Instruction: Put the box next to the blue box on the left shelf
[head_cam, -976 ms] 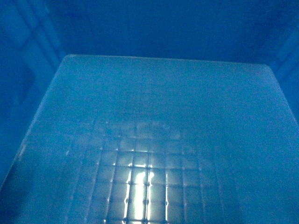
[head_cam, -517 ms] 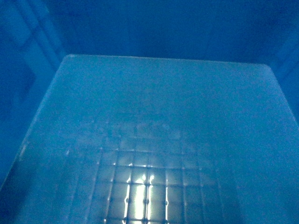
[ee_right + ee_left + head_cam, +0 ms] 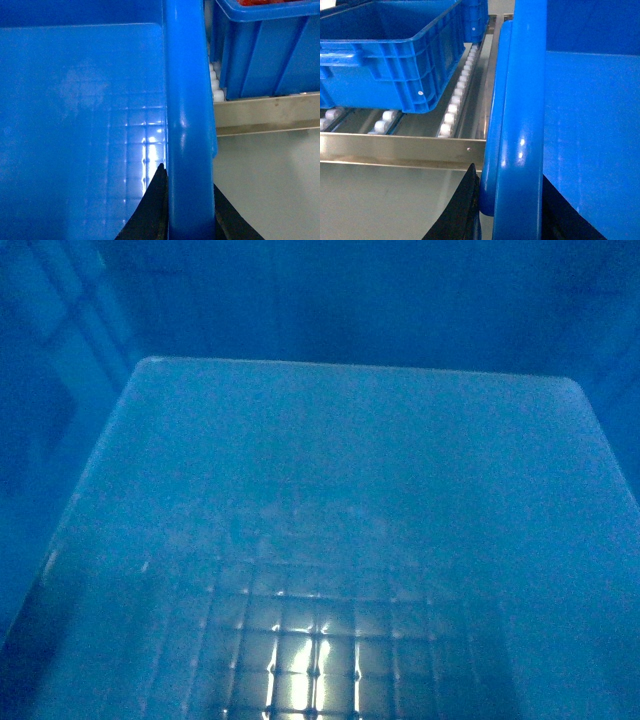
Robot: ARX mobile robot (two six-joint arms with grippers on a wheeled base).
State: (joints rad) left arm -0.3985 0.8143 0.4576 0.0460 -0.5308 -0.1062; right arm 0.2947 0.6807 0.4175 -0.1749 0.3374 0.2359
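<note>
Carrying the crate (image 3: 350, 490) between both arms, the robot is at the transport step: the left gripper (image 3: 507, 210) pinches the crate's left rim and the right gripper (image 3: 187, 210) pinches its right rim. The crate's front part hangs past the roller shelf's metal front rail (image 3: 395, 147), beside the blue box (image 3: 390, 55) already resting on the rollers (image 3: 452, 107). Next, it likely needs a level push forward onto the rollers, staying beside that box.

My blue crate (image 3: 350, 490) fills the head view: smooth inner walls, square-grid floor with a glare patch. Thick glossy rim, held level, off the shelf. The other blue crate (image 3: 395, 55) sits on the roller shelf, ribbed walls, to the left, apart from mine.
</note>
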